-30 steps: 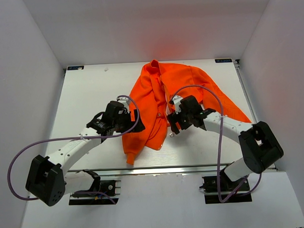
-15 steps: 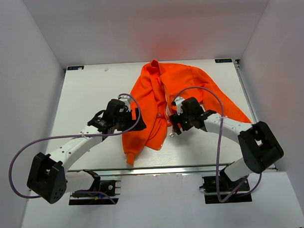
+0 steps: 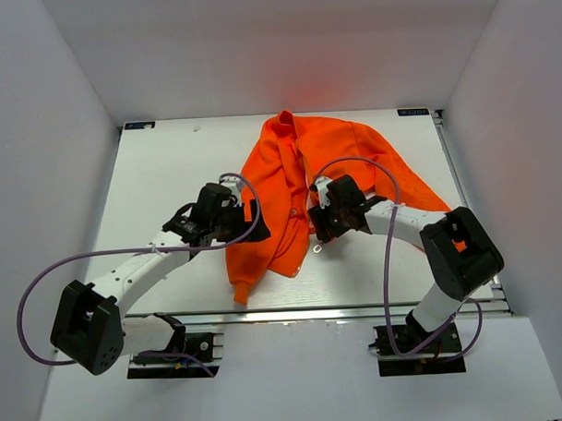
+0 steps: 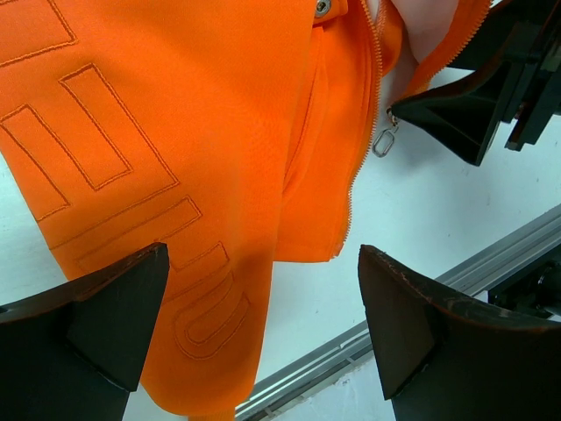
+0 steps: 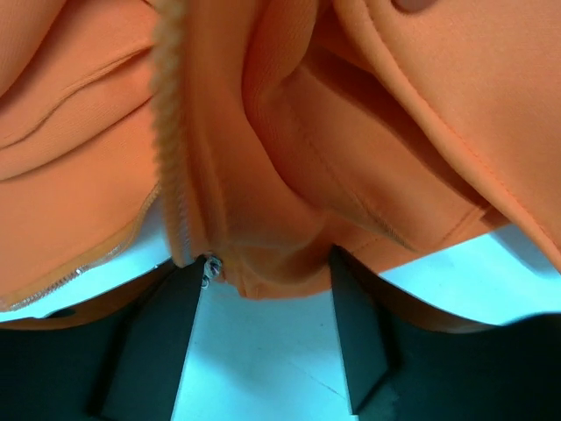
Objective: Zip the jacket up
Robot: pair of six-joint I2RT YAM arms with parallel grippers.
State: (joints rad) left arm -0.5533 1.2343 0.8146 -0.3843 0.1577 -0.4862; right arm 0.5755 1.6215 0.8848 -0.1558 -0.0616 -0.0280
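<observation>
The bright orange jacket [image 3: 285, 187] lies crumpled across the middle of the table, with its front open. My left gripper [image 3: 247, 221] is open beside its left panel. In the left wrist view [image 4: 263, 263] its jaws stand wide apart above the panel with embossed letters [image 4: 131, 158]. The zipper teeth [image 4: 361, 149] and a metal pull ring [image 4: 383, 142] show there. My right gripper [image 3: 316, 224] is at the right zipper edge. In the right wrist view [image 5: 266, 263] its fingers [image 5: 153, 342] stand open around a fold of the hem [image 5: 272, 246], next to the zipper slider [image 5: 209, 267].
White walls enclose the table [image 3: 169, 177] on three sides. A metal rail [image 3: 340, 312] runs along the near edge, also seen in the left wrist view [image 4: 421, 289]. Purple cables [image 3: 98, 258] loop from both arms. The right sleeve [image 3: 419, 183] spreads toward the right.
My right gripper has slid left, closer onto the jacket's zipper edge. My left gripper has barely moved.
</observation>
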